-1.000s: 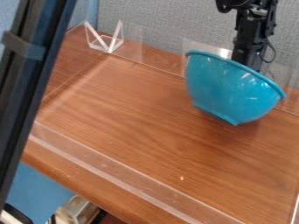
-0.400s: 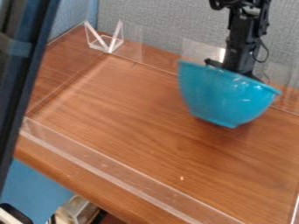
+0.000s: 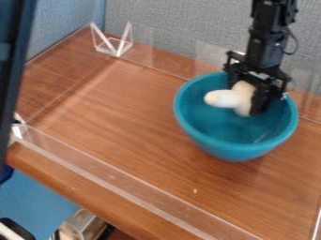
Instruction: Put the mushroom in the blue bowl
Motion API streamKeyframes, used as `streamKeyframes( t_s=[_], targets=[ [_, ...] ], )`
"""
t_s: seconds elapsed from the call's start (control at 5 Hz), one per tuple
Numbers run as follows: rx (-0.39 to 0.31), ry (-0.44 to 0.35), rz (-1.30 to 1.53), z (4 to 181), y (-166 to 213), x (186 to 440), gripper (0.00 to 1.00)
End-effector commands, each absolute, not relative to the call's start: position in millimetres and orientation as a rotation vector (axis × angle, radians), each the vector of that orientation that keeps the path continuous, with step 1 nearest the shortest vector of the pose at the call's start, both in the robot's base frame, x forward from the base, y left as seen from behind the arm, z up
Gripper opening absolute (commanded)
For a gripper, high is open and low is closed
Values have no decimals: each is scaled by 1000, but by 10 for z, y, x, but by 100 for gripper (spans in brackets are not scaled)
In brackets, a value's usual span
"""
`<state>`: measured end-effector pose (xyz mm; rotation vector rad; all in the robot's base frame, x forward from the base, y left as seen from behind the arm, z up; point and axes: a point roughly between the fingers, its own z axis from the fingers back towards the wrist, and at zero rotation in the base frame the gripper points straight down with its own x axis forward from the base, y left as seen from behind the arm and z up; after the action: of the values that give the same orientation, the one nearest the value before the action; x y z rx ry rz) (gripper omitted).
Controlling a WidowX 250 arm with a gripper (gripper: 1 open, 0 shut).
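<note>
The blue bowl (image 3: 238,131) stands upright on the wooden table at the right, its opening facing up. My gripper (image 3: 256,96) points straight down over the bowl's far half, just inside the rim. It is shut on the mushroom (image 3: 224,97). The mushroom's cream-white body sticks out to the left of the black fingers (image 3: 268,90) and hangs above the bowl's inside. Its cap is not clearly visible.
A clear plastic triangular stand (image 3: 111,39) sits at the table's far left corner. A low clear wall (image 3: 113,183) runs around the table's edge. A dark bar (image 3: 15,66) crosses the left side of the view, close to the camera.
The bowl was tipped on its side and now sits level with its opening up. The gripper has risen slightly, and the mushroom now shows in its fingers.
</note>
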<state>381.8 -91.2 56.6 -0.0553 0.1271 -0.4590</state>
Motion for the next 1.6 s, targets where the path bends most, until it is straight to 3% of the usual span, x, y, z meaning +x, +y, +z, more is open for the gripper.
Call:
streamKeyframes(
  t_s=[0.0, 0.2, 0.6, 1.0, 1.4],
  targets=[
    [-54, 70, -550, 669, -1092, 4095, 0],
    [-51, 76, -651, 537, -1157, 4074, 0],
    [-47, 82, -742, 443, -1228, 4033, 0],
    [-43, 89, -800, 431, -1251, 3994, 0],
    [-35, 98, -837, 498, -997, 4010, 0]
  ],
)
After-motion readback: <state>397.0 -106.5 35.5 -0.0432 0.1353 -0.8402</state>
